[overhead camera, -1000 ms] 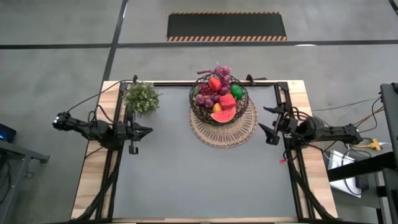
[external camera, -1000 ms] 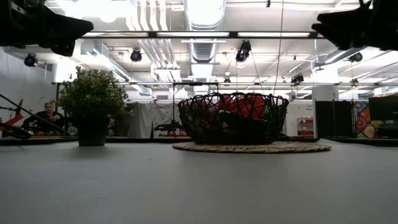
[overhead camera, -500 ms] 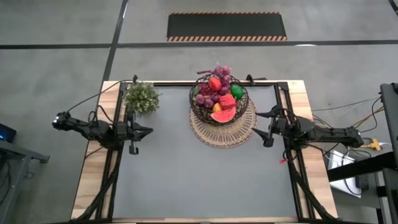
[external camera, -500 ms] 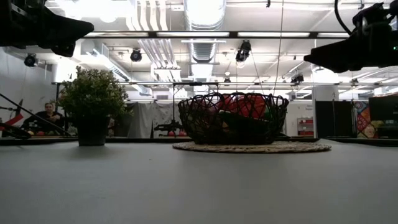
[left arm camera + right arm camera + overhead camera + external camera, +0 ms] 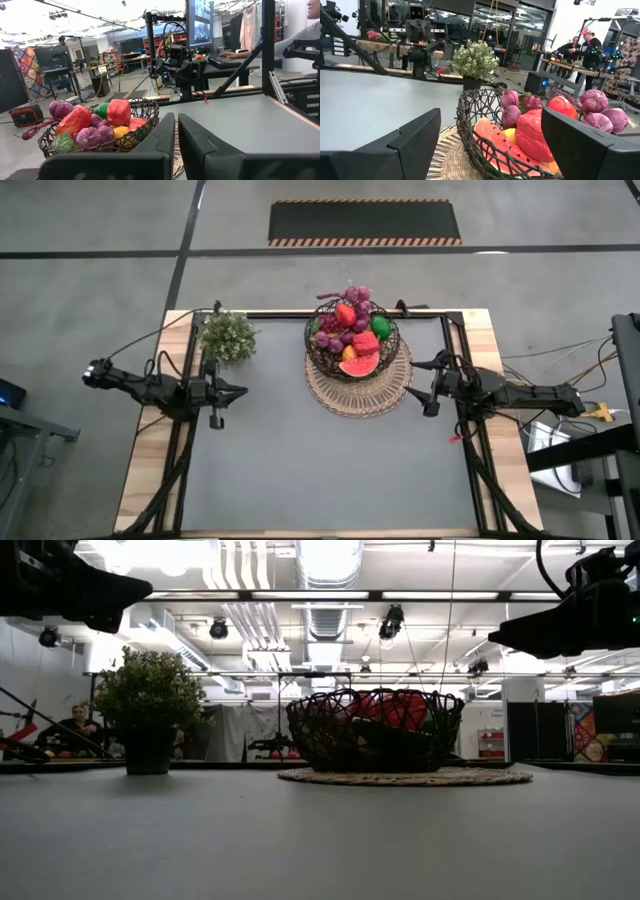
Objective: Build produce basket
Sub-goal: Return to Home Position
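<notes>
The basket (image 5: 311,350) brims with watermelon slice (image 5: 360,366) and grapes (image 5: 357,294), just ahead of the right claw (image 5: 426,387), spread and empty. The left claw (image 5: 222,393), pressed together, waits well apart. Only parking left, I'd say.

Both arms are parked at their own sides right now, each held well above the table and roughly level, pointing inward at the other. The left arm (image 5: 150,387) reaches in from the left, with the left hand (image 5: 238,391) aimed at the middle. On its wrist cam the two fingers (image 5: 155,145) sit almost flush with just a thin slit between them. I'd call it closed, though from overhead I honestly can't be sure. The right arm (image 5: 530,393) mirrors it from the right. The right hand (image 5: 424,385) is spread wide, with its fingers well apart on its own wrist cam. On the low cam both hands sit up high in the top corners.
</notes>
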Robot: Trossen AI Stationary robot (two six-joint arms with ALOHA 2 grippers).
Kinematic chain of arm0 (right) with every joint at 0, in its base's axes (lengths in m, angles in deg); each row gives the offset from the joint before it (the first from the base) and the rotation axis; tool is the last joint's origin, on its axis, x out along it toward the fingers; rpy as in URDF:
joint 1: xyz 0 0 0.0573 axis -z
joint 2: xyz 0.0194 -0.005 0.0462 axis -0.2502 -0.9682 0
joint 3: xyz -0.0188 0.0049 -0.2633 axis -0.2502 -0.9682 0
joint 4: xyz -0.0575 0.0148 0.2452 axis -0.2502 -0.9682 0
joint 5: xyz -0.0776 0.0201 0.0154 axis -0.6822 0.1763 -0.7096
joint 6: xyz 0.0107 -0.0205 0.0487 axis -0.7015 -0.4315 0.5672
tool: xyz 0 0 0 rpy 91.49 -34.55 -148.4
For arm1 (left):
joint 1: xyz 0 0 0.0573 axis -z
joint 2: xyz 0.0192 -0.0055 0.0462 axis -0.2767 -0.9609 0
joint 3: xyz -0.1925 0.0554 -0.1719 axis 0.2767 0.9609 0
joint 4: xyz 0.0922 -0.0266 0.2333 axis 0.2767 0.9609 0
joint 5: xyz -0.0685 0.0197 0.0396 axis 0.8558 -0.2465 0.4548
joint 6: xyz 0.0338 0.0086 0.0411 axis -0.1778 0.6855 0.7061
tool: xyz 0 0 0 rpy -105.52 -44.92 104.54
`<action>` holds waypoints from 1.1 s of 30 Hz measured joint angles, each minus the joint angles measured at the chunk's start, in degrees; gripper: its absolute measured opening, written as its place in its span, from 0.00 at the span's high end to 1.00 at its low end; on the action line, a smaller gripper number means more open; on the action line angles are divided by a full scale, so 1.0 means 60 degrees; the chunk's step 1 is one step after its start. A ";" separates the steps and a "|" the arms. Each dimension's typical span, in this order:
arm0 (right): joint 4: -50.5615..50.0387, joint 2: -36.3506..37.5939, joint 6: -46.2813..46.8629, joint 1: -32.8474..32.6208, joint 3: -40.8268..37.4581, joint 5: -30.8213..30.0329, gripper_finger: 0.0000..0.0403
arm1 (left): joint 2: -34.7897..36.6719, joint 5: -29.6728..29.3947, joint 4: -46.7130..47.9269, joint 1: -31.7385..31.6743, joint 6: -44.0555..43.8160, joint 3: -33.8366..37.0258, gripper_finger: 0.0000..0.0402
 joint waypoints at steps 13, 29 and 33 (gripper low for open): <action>0.0000 -0.0004 -0.0015 0.0000 0.0000 0.0000 0.19 | -0.0320 0.0004 -0.0001 0.0000 0.0000 0.0000 0.99; 0.0004 -0.0004 -0.0015 0.0000 -0.0004 0.0000 0.19 | -0.0433 0.0004 0.0003 -0.0002 0.0000 0.0004 0.99; 0.0004 -0.0004 -0.0013 0.0000 -0.0004 0.0000 0.19 | -0.0428 0.0004 0.0003 -0.0002 0.0000 0.0004 0.99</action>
